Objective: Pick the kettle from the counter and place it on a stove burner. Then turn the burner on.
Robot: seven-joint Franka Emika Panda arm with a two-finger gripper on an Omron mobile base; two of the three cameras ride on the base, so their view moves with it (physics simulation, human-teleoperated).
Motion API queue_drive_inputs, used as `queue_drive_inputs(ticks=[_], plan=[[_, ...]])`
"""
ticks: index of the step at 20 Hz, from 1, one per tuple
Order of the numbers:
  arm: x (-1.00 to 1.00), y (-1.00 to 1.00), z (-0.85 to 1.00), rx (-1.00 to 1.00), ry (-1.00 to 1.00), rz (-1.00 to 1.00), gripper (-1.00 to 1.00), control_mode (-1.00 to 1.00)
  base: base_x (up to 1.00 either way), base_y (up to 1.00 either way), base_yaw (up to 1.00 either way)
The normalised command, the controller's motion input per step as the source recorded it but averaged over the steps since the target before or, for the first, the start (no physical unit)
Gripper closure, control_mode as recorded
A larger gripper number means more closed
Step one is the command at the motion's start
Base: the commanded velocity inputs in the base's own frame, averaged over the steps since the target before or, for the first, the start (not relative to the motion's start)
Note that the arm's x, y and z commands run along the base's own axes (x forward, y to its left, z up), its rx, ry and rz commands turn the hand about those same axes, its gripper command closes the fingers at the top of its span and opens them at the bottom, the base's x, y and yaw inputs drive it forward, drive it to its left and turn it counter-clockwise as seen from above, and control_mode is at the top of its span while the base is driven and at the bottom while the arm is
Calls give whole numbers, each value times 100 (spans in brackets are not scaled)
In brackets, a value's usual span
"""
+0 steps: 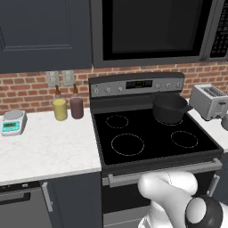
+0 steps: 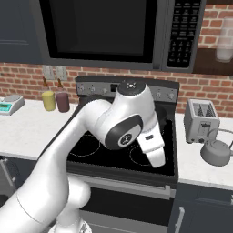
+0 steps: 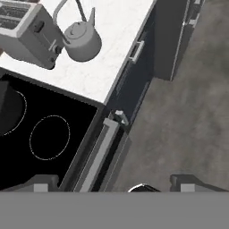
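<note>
- While the arm (image 2: 91,150) bends over the stove (image 1: 151,138), its fingers (image 3: 112,182) stand spread wide apart, one tip low over the front edge of the black glass, the other out over the floor (image 3: 188,112); they hold nothing and touch nothing.
- One kettle (image 2: 215,152), grey and squat with a thin arched handle, sits on the desk (image 2: 200,168) to the right of the stove, just in front of the toaster (image 2: 200,120) and well apart from the fingers.
- One toaster stands on that same stretch of desk, nearer the brick wall than the kettle.
- Four white-outlined circles show on the stove's glass; the largest stove burner (image 1: 128,144) is at the front left and bare.
- One dark pot (image 1: 169,108) sits at the back right of the stove.
- Two jars stand on the desk to the left of the stove, by the wall: a yellow jar (image 1: 59,109) and a purple jar (image 1: 76,107), just beside each other.
- One small scale (image 1: 13,122) lies further left of the stove than the jars.
</note>
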Motion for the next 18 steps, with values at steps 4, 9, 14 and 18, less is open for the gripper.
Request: queue_drive_inputs(ticks=[4, 9, 14, 18], plan=[[0, -100, 0, 11, -11, -45, -100, -100, 0, 0, 0], [9, -100, 0, 9, -15, -40, -100, -100, 0, 0, 0], [39, -100, 0, 15, -26, -29, -100, -100, 0, 0, 0], [71, -100, 1, 19, -35, -10, -100, -100, 0, 0, 0]])
